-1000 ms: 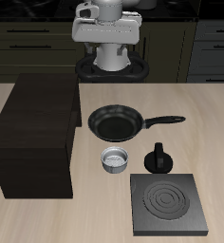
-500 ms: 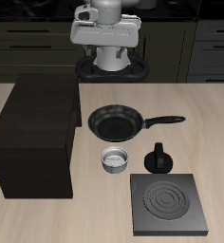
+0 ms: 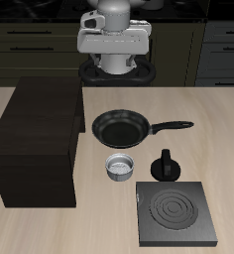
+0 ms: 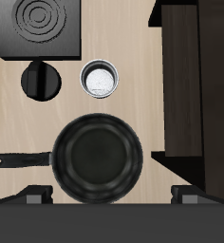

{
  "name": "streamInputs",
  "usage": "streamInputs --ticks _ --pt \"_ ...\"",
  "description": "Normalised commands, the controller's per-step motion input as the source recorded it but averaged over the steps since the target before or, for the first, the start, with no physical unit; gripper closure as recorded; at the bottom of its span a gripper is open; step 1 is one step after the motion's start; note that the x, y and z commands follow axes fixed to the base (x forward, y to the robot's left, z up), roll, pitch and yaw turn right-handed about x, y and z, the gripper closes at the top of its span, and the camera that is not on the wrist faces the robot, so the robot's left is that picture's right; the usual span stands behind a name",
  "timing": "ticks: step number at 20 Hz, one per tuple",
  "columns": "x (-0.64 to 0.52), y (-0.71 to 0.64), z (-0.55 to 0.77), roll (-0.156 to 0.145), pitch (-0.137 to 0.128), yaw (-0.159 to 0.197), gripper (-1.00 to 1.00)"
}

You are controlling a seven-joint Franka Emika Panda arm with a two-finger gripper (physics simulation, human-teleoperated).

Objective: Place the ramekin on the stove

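the big dark wooden box (image 3: 40,142) sits at one side of the table (image 3: 109,223). just beside it lies the black frying pan (image 3: 121,128), its long handle pointing away from the box. the ramekin (image 3: 121,167) stands upright on the bare table, just in front of the pan and near the box, nothing touching it. beside the ramekin, on the side away from the box, sits the stove's black control knob (image 3: 166,166). the stove (image 3: 175,213) lies flat nearer the table's front edge, just in front of that knob, its burner rings bare. the gripper (image 3: 115,45) hangs high at the back, well apart from the ramekin, holding nothing; how wide its jaws stand cannot be told.
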Motion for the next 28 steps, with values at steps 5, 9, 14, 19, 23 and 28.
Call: streamInputs --ticks 5,9,14,19,23,28 --pt "0.34 -0.01 0.04 -0.014 0.008 -0.028 -1.0" --pt "0.43 0.04 0.01 0.026 0.022 -0.023 -1.0" --pt "0.31 0.03 -0.03 0.001 0.023 -0.013 -1.0" --pt "0.35 0.03 -0.01 0.019 0.023 -0.015 -1.0" --pt "0.35 0.1 0.03 -0.001 -0.027 0.011 -1.0" --pt "0.23 0.1 -0.05 0.006 0.007 -0.007 -1.0"
